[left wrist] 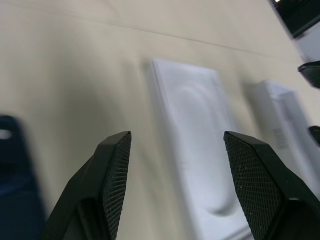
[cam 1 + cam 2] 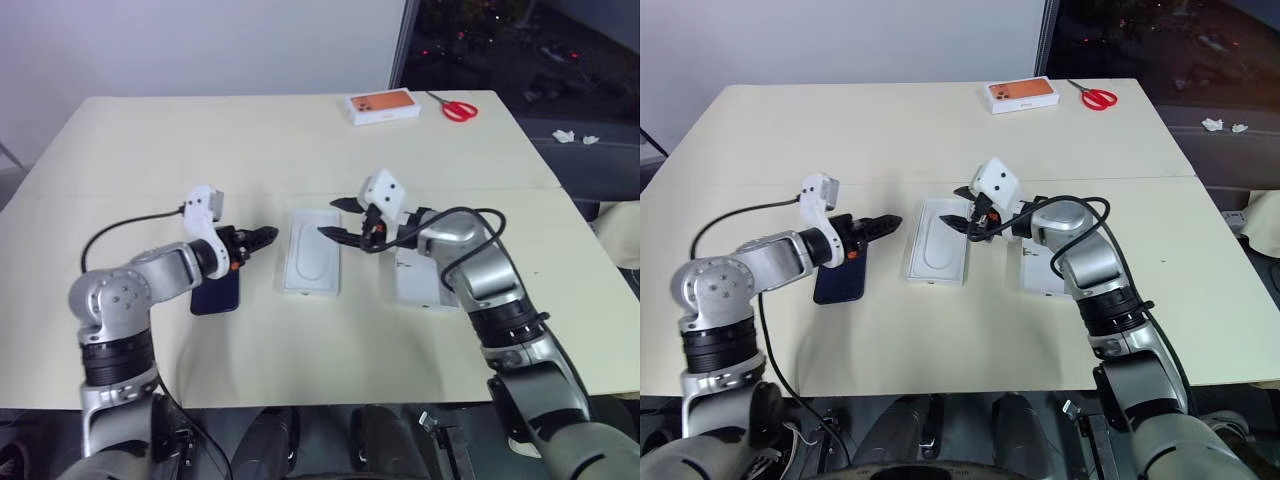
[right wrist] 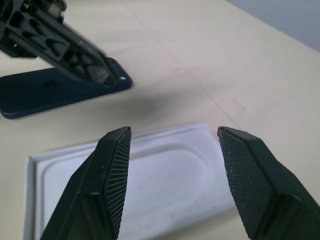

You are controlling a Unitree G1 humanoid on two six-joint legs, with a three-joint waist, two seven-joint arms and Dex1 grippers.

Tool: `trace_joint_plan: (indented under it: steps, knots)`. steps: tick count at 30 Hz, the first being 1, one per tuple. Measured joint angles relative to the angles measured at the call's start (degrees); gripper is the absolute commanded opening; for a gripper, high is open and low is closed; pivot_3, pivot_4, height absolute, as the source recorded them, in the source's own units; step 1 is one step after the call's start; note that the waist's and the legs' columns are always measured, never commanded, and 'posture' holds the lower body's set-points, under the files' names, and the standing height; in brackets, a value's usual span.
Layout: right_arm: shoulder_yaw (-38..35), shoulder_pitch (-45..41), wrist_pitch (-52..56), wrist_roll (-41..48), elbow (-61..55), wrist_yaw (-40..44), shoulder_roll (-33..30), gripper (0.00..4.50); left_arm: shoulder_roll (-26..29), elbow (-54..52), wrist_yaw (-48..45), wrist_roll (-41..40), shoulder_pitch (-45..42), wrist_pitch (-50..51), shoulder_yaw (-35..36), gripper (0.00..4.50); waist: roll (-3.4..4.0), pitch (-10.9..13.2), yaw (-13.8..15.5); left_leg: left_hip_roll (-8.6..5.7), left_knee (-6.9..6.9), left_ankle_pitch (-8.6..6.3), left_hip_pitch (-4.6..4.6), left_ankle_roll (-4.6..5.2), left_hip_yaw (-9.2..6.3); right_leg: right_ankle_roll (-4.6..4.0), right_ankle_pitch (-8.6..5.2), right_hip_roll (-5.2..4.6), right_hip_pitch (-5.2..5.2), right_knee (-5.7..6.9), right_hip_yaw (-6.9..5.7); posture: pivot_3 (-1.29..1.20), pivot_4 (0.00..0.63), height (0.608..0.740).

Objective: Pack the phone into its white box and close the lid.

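The dark navy phone point(image 2: 215, 295) lies flat on the table, partly under my left forearm. My left gripper point(image 2: 268, 237) hovers open just past the phone's far end, pointing toward a white moulded insert point(image 2: 312, 262) with an oval recess. My right gripper point(image 2: 338, 218) hangs open over that insert's far end with nothing between its fingers. A white rectangular box piece point(image 2: 420, 285) lies under my right forearm. I cannot tell whether it is the white box or the lid. The right wrist view looks across the insert point(image 3: 165, 185) to the phone point(image 3: 45, 90).
An orange-topped box point(image 2: 383, 106) and red scissors point(image 2: 458, 108) sit at the table's far edge. A black cable loops from each arm. The beige table point(image 2: 150, 150) has open surface on the far side and near the front edge.
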Motion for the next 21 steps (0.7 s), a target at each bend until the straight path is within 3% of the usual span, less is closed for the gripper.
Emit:
trace_joint_plan:
  steps: [3,8,13,21]
  knots:
    - [2.89,-0.2,-1.16,-2.96,1.67,-2.11,2.13,0.04,4.4,-0.56,-5.83,5.9,4.03,-9.72,-2.14,3.13,0.0,0.0,-0.11,0.02,-0.05,0.02,0.0,-0.03,-0.01,-0.01,0.0,0.01,-0.04,0.01,0.0,0.0,0.15,0.74]
    - [8.23,-1.53,-7.12,-10.34,7.89,-4.7,2.69,0.04,7.86,0.26,-12.62,9.23,6.76,-17.16,-1.92,3.13,0.02,0.01,-0.11,0.01,-0.07,0.02,0.0,-0.04,0.0,-0.01,0.0,-0.01,-0.09,0.0,0.0,0.0,0.15,0.74]
    - [9.53,-4.96,-11.4,-14.82,15.99,-8.35,4.94,0.04,7.92,1.03,-14.64,10.43,7.74,-19.79,-1.89,3.13,0.02,0.01,-0.21,0.03,-0.12,0.03,0.0,-0.04,-0.01,-0.01,0.0,0.01,-0.1,0.02,0.01,0.0,0.15,0.74]
    - [14.2,-3.12,-17.77,-21.75,18.2,-9.06,5.31,0.04,6.43,-0.77,-15.08,10.51,8.78,-22.91,-1.31,3.13,0.02,0.01,-0.32,0.03,-0.11,0.03,0.0,-0.04,-0.02,-0.01,0.0,0.02,-0.09,0.03,0.0,0.0,0.15,0.74]
